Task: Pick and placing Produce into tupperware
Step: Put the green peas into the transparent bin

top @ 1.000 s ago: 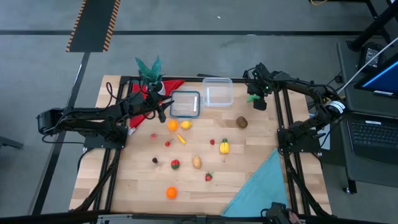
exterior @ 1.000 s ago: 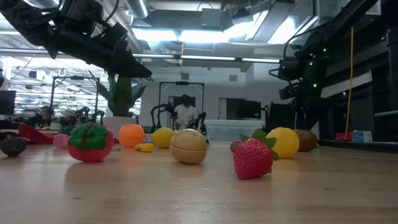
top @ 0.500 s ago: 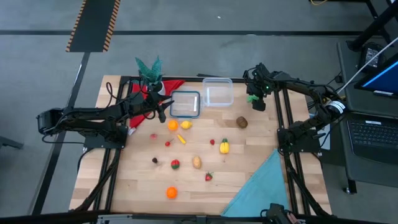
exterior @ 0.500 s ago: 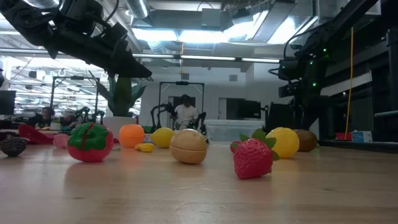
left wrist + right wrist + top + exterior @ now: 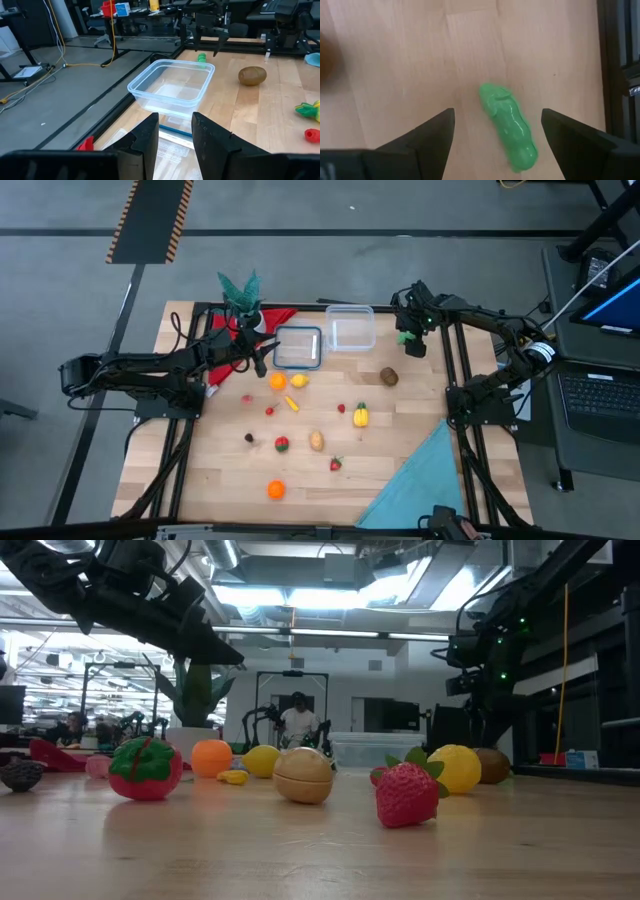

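Observation:
The clear tupperware [image 5: 350,328] stands empty at the table's far side, also seen in the left wrist view [image 5: 172,87]. A green produce piece [image 5: 509,125] lies on the wood just right of the tub [image 5: 404,338]. My right gripper [image 5: 497,114] hangs open above it, pointing down, one finger on each side and clear of it. My left gripper [image 5: 175,142] hovers open over the blue-rimmed lid [image 5: 298,348], pointing at the tub, nothing between its fingers. More produce lies mid-table: a brown piece [image 5: 389,377], an orange [image 5: 278,381], corn [image 5: 360,416] and a strawberry [image 5: 407,795].
A potted plant [image 5: 240,290] and a red cloth [image 5: 278,317] sit at the far left. A teal cloth [image 5: 420,480] covers the near right corner. Black frame rails [image 5: 462,380] run along the table's sides. A person [image 5: 297,722] sits in the room behind.

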Controlling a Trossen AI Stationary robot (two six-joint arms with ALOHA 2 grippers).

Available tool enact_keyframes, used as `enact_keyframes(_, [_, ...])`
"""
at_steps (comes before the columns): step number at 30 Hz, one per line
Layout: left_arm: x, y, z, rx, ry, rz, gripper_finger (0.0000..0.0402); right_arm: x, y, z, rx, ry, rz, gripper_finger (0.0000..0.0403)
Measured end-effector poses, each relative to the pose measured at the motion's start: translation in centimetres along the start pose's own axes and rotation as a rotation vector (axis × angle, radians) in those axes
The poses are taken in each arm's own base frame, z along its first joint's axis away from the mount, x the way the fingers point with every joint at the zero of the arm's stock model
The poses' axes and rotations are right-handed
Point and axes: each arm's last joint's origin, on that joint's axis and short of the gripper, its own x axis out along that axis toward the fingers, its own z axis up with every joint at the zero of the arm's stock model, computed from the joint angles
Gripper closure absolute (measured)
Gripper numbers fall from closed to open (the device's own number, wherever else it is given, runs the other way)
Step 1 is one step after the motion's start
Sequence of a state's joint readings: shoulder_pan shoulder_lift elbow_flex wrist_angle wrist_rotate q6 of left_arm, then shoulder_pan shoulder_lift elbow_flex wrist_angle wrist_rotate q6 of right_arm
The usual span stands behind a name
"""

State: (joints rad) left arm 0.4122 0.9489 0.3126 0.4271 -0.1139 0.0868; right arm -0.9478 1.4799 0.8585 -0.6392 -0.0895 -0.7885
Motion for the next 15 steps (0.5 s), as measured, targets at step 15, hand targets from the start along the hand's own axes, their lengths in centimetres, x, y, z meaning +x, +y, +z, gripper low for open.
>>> enact_keyframes(15, [0.00, 0.00, 0.00, 0.003, 0.000, 0.000, 0.0292, 0.00, -0.17, 0.17, 0.128, -0.020, -0.015, 0.0105])
